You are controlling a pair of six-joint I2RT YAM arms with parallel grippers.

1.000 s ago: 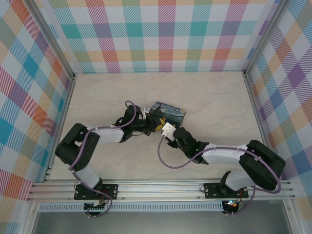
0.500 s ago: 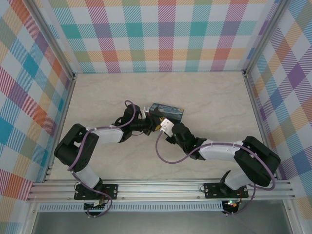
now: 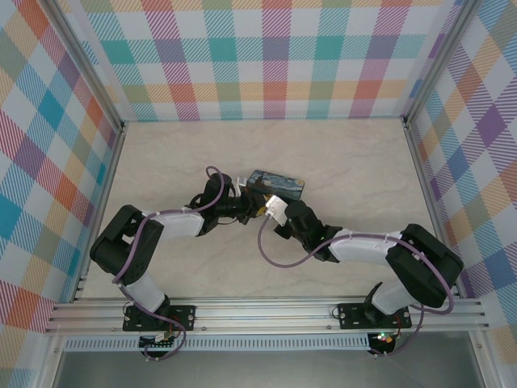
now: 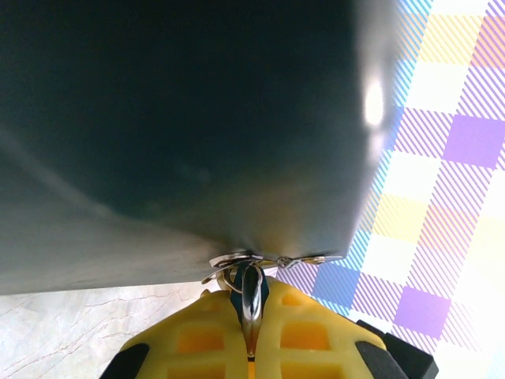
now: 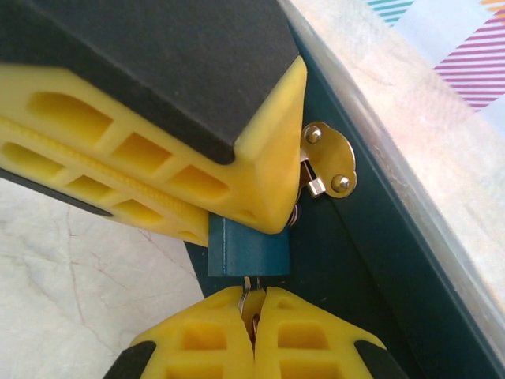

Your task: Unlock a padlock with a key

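— Where are we seeing the padlock (image 5: 247, 249)?
— It is sitting right ahead of our right hand's (image 5: 253, 309) fingertips, against the dark wall of the tin (image 5: 355, 260), just below the latch (image 5: 330, 162).
— And what are our hands doing?
— Our right hand is pinching the key (image 5: 249, 292), which is pointing up into the padlock's underside. Our left hand (image 4: 248, 312) is clamping the padlock from the far side.

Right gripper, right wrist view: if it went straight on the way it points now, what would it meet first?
The padlock. Its blue body sits directly ahead of the right gripper, which is shut on the key just below it. Contact looks almost immediate, though depth is hard to judge.
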